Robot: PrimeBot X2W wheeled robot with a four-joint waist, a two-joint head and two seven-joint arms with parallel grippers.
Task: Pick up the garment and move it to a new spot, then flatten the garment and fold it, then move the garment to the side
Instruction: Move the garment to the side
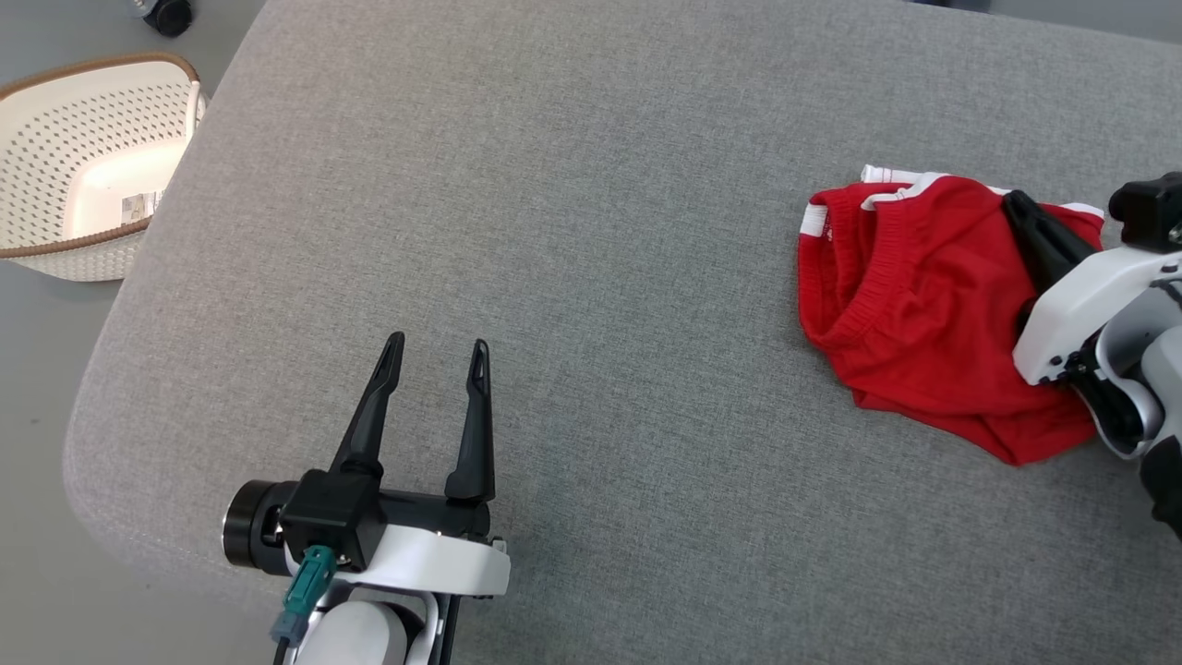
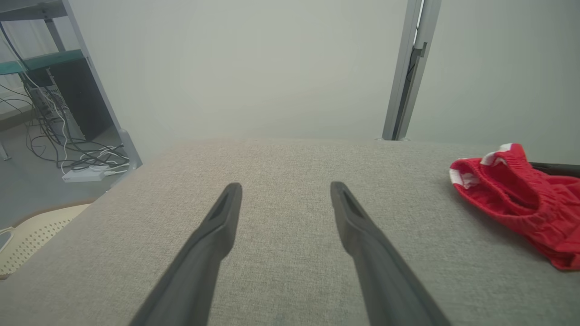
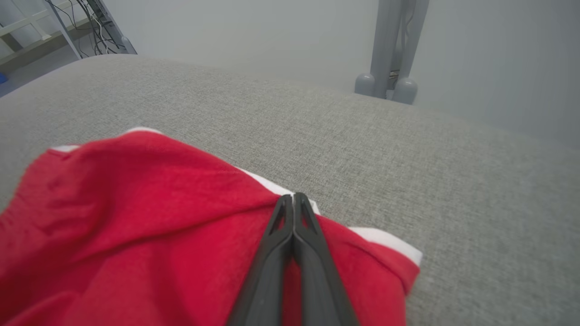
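At right on the grey woven cushion (image 1: 591, 231): crumpled red ribbed garment (image 1: 914, 305), white-trimmed | right claw (image 1: 1016, 201) pressed together, pinching its edge | left claw (image 1: 439, 349) spread, near left

Grey woven cushion (image 1: 591, 185) underneath, rounded at its near-left corner. Off the far-left corner, on smooth grey floor (image 1: 46, 388), a white perforated basket (image 1: 55, 139) with a brown rim; farther back, a small dark round object (image 1: 169, 14). Beyond the far edge, plain pale wall (image 2: 249, 68) and a grey metal post (image 2: 410, 72). Left of that, a metal rack (image 2: 97, 90), tangled cables (image 2: 68, 149), a white power strip (image 2: 84, 175) on the floor. Soft, even light.
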